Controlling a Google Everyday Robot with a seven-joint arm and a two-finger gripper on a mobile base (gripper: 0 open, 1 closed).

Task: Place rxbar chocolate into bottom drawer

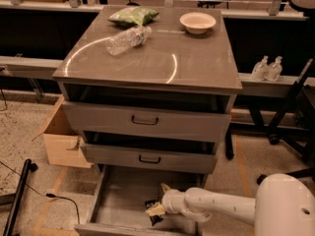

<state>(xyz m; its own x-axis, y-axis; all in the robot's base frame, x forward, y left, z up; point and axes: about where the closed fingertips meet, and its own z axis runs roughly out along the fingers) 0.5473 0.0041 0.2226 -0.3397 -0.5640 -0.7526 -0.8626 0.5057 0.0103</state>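
Note:
The bottom drawer (118, 195) of the grey cabinet is pulled out, and its plain grey floor shows. My white arm reaches in from the lower right. My gripper (156, 210) is low inside the drawer, near its front right part. It is open over the rxbar chocolate (153, 217), a small dark bar that shows between and below the pale fingertips, close to the drawer floor.
The two upper drawers with black handles (144, 120) (149, 159) stand slightly open. On the cabinet top lie a green snack bag (133, 15), a plastic bottle (128, 39) and a white bowl (197, 21). A cardboard box (61, 141) stands left of the cabinet. My white base (285, 205) is at the lower right.

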